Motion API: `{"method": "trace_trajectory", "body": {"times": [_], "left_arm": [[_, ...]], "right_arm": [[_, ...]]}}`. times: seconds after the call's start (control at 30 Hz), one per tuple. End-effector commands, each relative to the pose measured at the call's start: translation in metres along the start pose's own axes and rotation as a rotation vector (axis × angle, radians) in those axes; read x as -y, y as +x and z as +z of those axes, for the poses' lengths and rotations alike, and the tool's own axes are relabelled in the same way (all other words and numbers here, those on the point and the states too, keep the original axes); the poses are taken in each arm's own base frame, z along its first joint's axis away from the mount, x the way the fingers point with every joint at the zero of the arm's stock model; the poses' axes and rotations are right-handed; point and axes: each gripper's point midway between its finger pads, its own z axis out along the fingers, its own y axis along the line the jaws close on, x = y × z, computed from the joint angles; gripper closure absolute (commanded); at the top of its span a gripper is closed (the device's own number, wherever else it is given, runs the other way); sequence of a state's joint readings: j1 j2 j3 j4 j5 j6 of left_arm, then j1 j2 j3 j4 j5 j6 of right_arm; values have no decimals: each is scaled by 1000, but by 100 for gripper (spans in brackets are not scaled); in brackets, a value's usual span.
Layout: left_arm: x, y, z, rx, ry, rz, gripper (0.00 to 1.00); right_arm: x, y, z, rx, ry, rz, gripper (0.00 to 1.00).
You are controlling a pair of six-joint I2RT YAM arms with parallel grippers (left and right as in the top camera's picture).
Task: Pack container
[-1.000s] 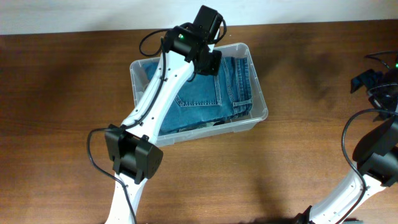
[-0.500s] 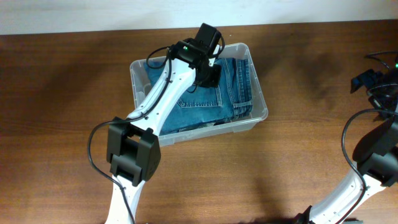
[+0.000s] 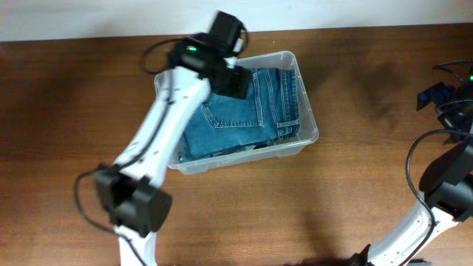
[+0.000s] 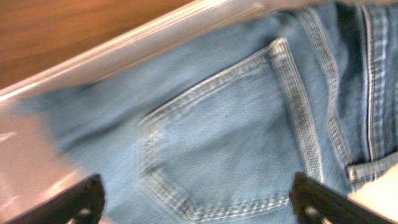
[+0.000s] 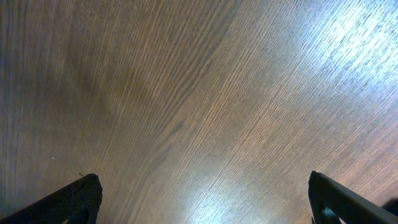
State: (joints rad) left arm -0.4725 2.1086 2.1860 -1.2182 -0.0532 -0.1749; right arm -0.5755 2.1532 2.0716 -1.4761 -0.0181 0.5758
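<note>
left hand (image 4: 202, 200) hangs over the container (image 3: 310, 124) with its two fingers (image 4: 84, 200) spread wide and nothing between them. it is open and grips nothing. under it, inside the container, lie folded blue jeans (image 3: 259, 111) with a back pocket and its pale stitching facing up. in the left wrist view that pocket fills the space between the fingertips. the container's clear wall shows there as a bright band along the upper left, with brown wood beyond it. that view is blurred, so i cannot tell whether the fingertips touch the denim.

from overhead, the container sits on the bench (image 3: 74, 111), its long sides slightly skewed to the bench edge. the jeans fill most of it, and a darker fold shows by the container's near right corner. the left arm (image 3: 159, 133) crosses the container's left end, which puts the hand above the far left part of the jeans, just inside the rim.

the right hand (image 5: 205, 199) is well to the right of the container, over bare wood. its fingers stand at the two lower corners of the right wrist view. they are wide apart and hold nothing.
</note>
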Motion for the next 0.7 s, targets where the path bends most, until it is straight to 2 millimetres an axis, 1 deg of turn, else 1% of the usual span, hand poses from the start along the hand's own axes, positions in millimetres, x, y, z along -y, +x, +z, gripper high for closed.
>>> {"method": "trace_trajectory", "body": {"times": [0.0, 0.2, 0.23, 0.33, 0.4, 0.6, 0.67], "left_arm": [[-58, 3, -65, 53, -112, -116, 1], [-108, 36, -62, -79, -177, -249, 1], [-121, 45, -61, -112, -195, -299, 1], [-137, 60, -51, -163, -213, -356, 1], [-143, 69, -40, -196, -216, -373, 1], [-137, 84, 0, -241, -121, -410, 1], [-137, 90, 11, -250, -125, -429, 1]], "right_arm": [[3, -1, -7, 22, 5, 10, 2], [3, -1, -7, 22, 5, 10, 2], [3, -1, -7, 22, 5, 10, 2], [3, -1, -7, 22, 5, 10, 2], [3, -1, -7, 22, 5, 10, 2], [3, -1, -7, 22, 5, 10, 2], [3, -1, -7, 22, 5, 10, 2]]}}
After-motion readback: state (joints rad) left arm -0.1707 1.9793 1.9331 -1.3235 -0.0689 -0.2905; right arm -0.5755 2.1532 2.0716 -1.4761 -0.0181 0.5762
